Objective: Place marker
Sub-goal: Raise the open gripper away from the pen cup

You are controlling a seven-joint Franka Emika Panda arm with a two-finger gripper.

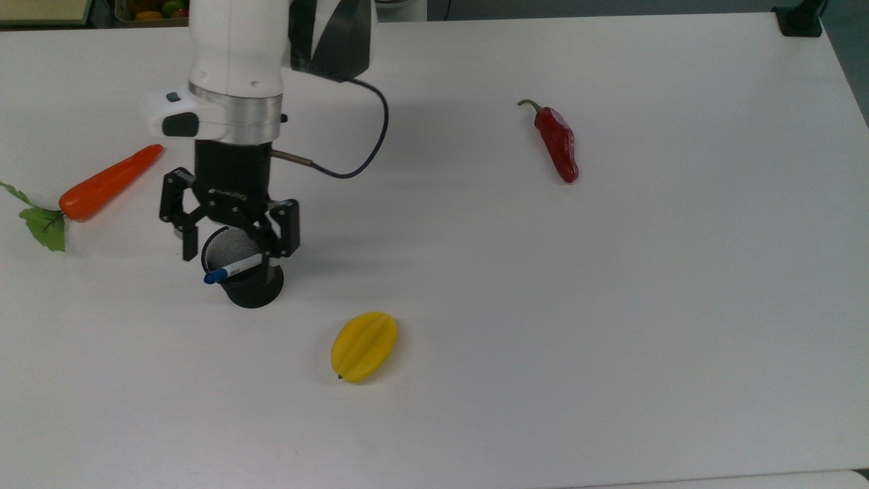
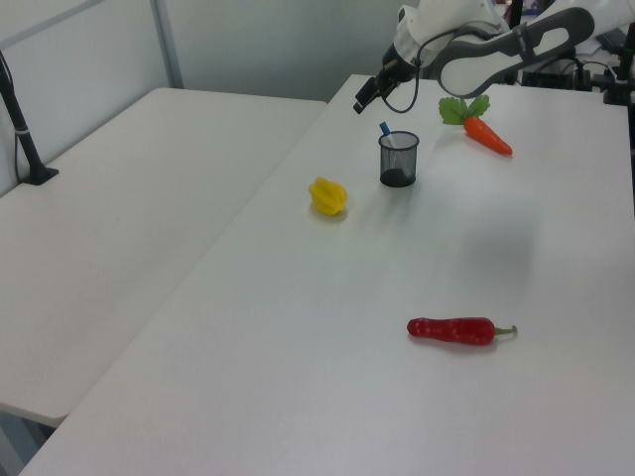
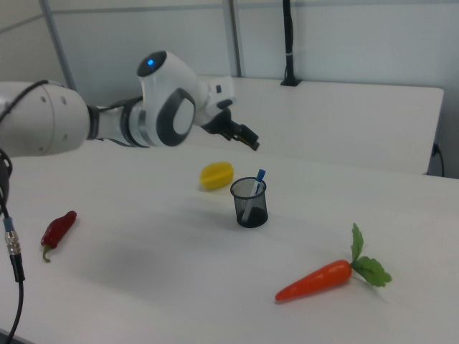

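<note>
Orange comes first at the top view's left: a toy carrot (image 1: 108,182) with green leaves (image 1: 42,224) lies on the white table (image 1: 611,326), its tip pointing toward 2 o'clock. Next along stands a black mesh cup (image 1: 244,275), upright on the table at about 4 o'clock from the carrot. The marker (image 1: 232,268) sits inside this cup, leaning against the rim with its blue cap poking out over the edge toward 8 o'clock in the top view; in the right view the marker (image 3: 253,190) stands tilted, cap uppermost, its white shaft seen through the mesh.

The gripper (image 1: 234,246) hangs above the cup, apart from it, with its two black fingers spread wide and nothing between them. In the left view the gripper (image 2: 367,94) is clear of the cup (image 2: 398,159), up toward 10 o'clock of it. A dark cable (image 1: 353,146) loops from the wrist toward 3 o'clock in the top view.

A yellow ridged fruit (image 1: 364,346) lies on the table at about 4 o'clock from the cup, near it but not touching. Well apart from these, toward the top view's right, a red chili (image 1: 558,142) lies with its green stem toward 11 o'clock.
</note>
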